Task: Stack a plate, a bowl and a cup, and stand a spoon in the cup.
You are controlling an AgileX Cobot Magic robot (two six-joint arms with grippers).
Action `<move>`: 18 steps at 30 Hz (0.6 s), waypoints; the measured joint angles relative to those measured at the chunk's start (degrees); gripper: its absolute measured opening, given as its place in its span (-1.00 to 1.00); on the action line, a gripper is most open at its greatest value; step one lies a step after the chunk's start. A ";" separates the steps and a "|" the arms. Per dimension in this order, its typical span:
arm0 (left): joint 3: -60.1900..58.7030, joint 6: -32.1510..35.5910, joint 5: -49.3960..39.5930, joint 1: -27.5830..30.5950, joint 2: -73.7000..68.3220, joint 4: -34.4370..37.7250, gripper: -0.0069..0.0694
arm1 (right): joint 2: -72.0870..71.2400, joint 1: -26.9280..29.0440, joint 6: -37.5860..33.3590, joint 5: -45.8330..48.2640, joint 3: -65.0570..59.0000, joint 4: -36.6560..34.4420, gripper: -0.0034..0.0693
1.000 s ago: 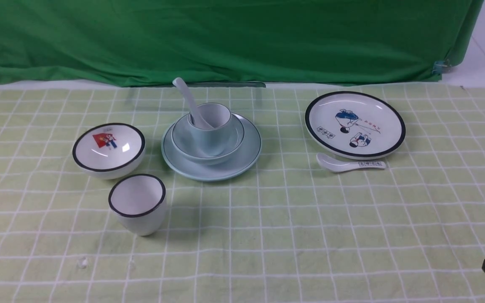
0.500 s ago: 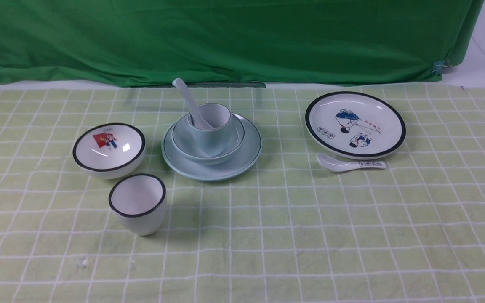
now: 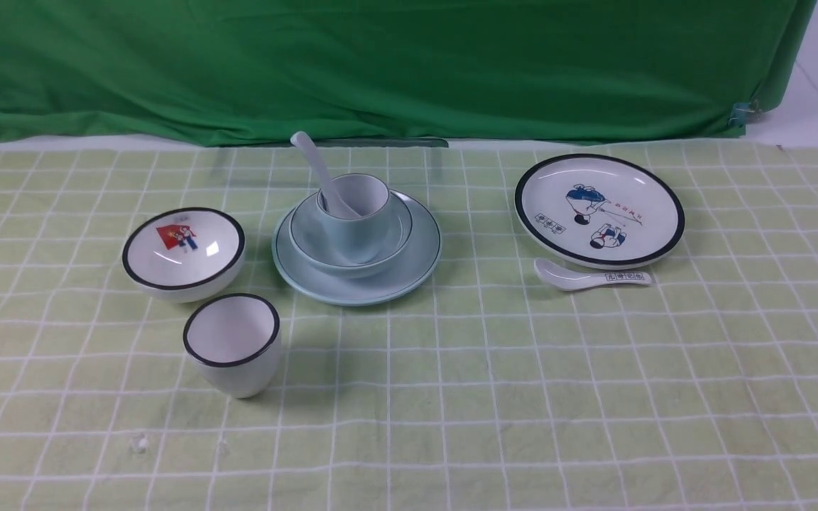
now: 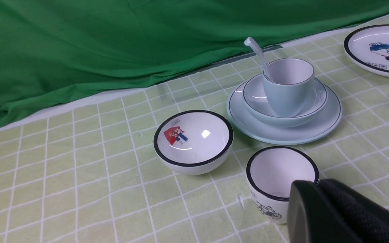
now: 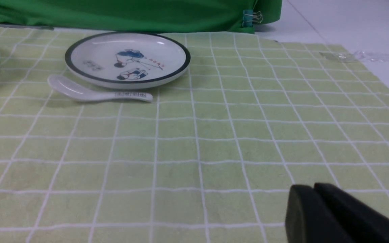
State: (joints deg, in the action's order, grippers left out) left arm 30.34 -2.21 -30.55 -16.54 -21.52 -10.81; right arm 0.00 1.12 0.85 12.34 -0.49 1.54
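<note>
In the middle of the checked cloth the pale blue plate (image 3: pixel 359 289) carries the pale blue bowl (image 3: pixel 309 245), and the pale blue cup (image 3: pixel 359 227) stands in the bowl. The plain spoon (image 3: pixel 313 160) leans in the cup with its handle up and to the left. The left wrist view shows the same stack: plate (image 4: pixel 282 135), bowl (image 4: pixel 252 101), cup (image 4: pixel 287 98), spoon (image 4: pixel 257 54). My left gripper (image 4: pixel 317 184) is shut and empty, near the black-rimmed white cup and well short of the stack. My right gripper (image 5: pixel 313 187) is shut and empty over bare cloth.
A black-rimmed white bowl (image 3: pixel 183 252) and a black-rimmed white cup (image 3: pixel 231 348) stand left of the stack. At the right are a cartoon plate (image 3: pixel 598 209) and a white spoon (image 3: pixel 590 277) with dark characters. Green cloth (image 3: pixel 380 64) hangs along the back.
The right gripper's dark tip has withdrawn from the front view's lower right corner. The stack and the other dishes have not moved.
</note>
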 joint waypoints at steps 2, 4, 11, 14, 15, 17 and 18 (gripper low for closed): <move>0.00 0.00 0.00 0.00 0.00 0.00 -0.89 | 0.00 0.00 0.00 0.02 0.00 -0.05 -0.72; 0.00 0.13 0.00 0.00 0.00 0.00 -0.89 | 0.00 0.00 0.00 0.02 0.00 -0.05 -0.72; 0.00 0.20 0.00 0.00 0.00 0.00 -0.89 | 0.00 0.00 0.30 0.09 0.00 -0.05 -0.67; -0.08 0.20 0.00 0.00 0.00 0.00 -0.89 | 0.00 0.00 0.42 0.19 0.00 -0.05 -0.65; -0.33 0.20 0.43 0.00 0.00 0.00 -0.89 | 0.00 0.00 0.46 0.19 0.00 -0.05 -0.64; -1.60 0.20 1.94 0.00 0.52 -0.27 -0.89 | -0.03 0.00 0.46 0.19 0.00 -0.05 -0.63; -2.72 0.20 3.43 0.00 0.87 -0.27 -0.89 | -0.03 0.00 0.46 0.19 0.00 -0.05 -0.62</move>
State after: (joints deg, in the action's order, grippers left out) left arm 27.61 -2.01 -27.12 -16.54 -20.65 -11.07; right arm -0.03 1.12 1.32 12.53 -0.49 1.49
